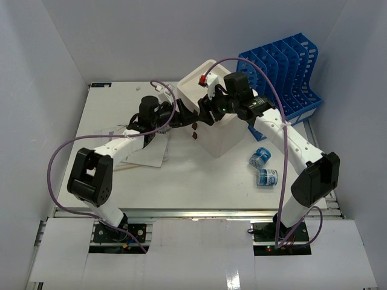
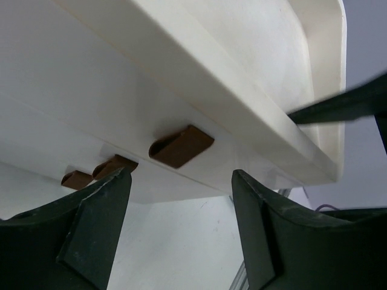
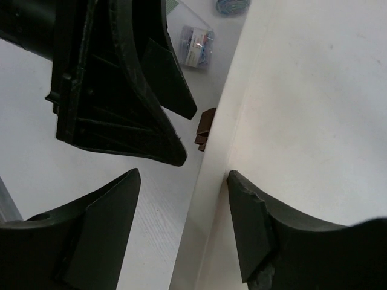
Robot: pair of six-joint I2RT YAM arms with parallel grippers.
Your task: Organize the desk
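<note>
White desk [image 1: 199,181] spans the enclosure from wall to wall. Near its left edge, loose papers [image 1: 148,156] lie under the left arm. The left gripper [image 2: 181,199], fingers spread, faces the brown handles [image 2: 180,146] of the white drawer box [image 1: 221,136] at back centre. The right gripper [image 3: 184,193], also spread, straddles the box's top edge, possibly touching it. A blue file rack [image 1: 284,72] fills the back right corner. One blue-labelled tub [image 1: 260,158] and another [image 1: 266,177] lie near the right edge.

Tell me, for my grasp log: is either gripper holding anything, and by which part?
Nothing is gripped. The left gripper is open facing the drawer box's brown handles; the right gripper is open astride that box's edge.
</note>
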